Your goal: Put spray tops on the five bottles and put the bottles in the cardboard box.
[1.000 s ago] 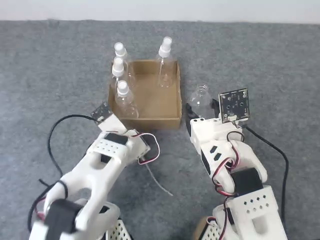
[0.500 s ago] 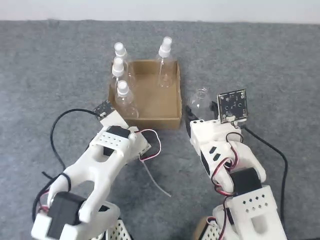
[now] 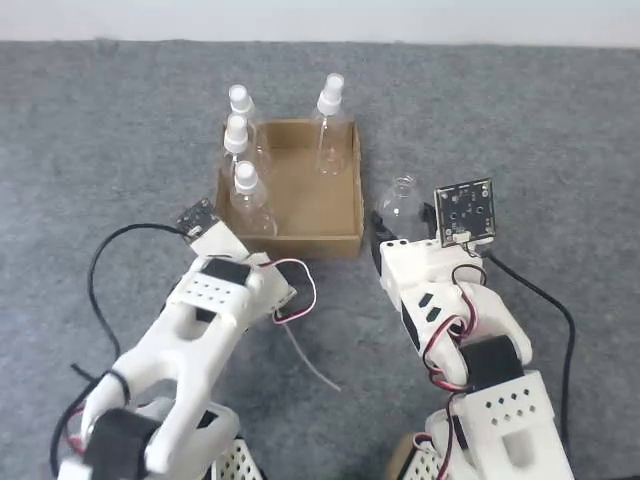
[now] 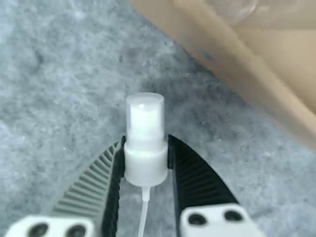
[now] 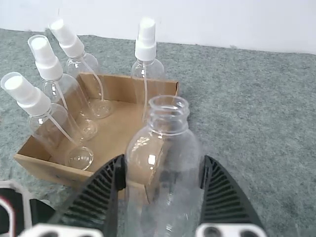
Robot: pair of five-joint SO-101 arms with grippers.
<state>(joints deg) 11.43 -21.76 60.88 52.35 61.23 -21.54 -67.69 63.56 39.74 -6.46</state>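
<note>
The spray top (image 4: 144,143) is white, and the ribbed fingers (image 4: 195,182) are black. The uncapped bottle (image 5: 163,168) is clear. The four capped bottles (image 3: 250,200) are clear with white tops. The cardboard box (image 3: 290,243) is plain brown. The desk (image 3: 520,130) is mottled grey. The arms (image 3: 200,340) are white with black joints.

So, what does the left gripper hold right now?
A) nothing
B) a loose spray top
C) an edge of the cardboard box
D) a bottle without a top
B: the left gripper is shut on a white spray top, while the open bottle sits in the right gripper.
</note>
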